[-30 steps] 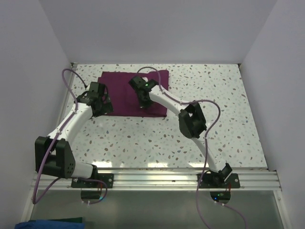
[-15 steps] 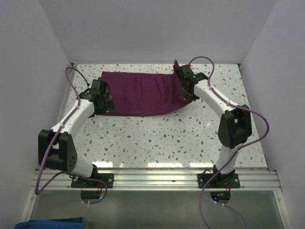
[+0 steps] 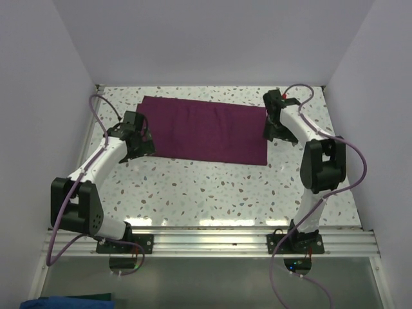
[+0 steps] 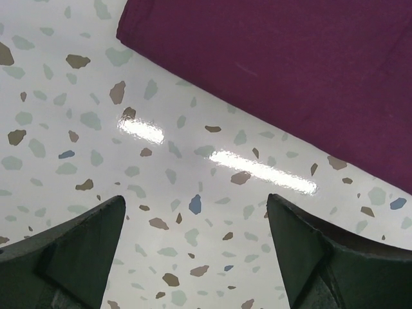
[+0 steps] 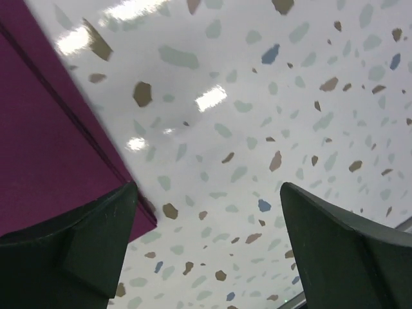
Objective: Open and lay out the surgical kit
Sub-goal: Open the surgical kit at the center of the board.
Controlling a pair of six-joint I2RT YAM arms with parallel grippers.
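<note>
The surgical kit shows only as its dark maroon cloth wrap (image 3: 206, 132), lying flat and unfolded as a wide rectangle at the back of the table. My left gripper (image 3: 141, 143) hovers at the cloth's near left corner, open; in the left wrist view the cloth (image 4: 290, 71) fills the upper right and the left gripper (image 4: 194, 198) has only bare table between its fingers. My right gripper (image 3: 273, 129) stands open just past the cloth's right edge. In the right wrist view the cloth's corner (image 5: 51, 161) lies beside the left finger (image 5: 96, 238) of the right gripper (image 5: 207, 187), which holds nothing.
The speckled white table (image 3: 212, 187) is walled on the left, back and right by pale panels. The arms' base rail (image 3: 212, 241) runs along the near edge. Loose purple cables (image 3: 96, 116) arc from both arms.
My right arm swept from the middle of the cloth to the right, pulling the folded flap open, then its jaws opened and let the cloth go. The left arm barely moved.
</note>
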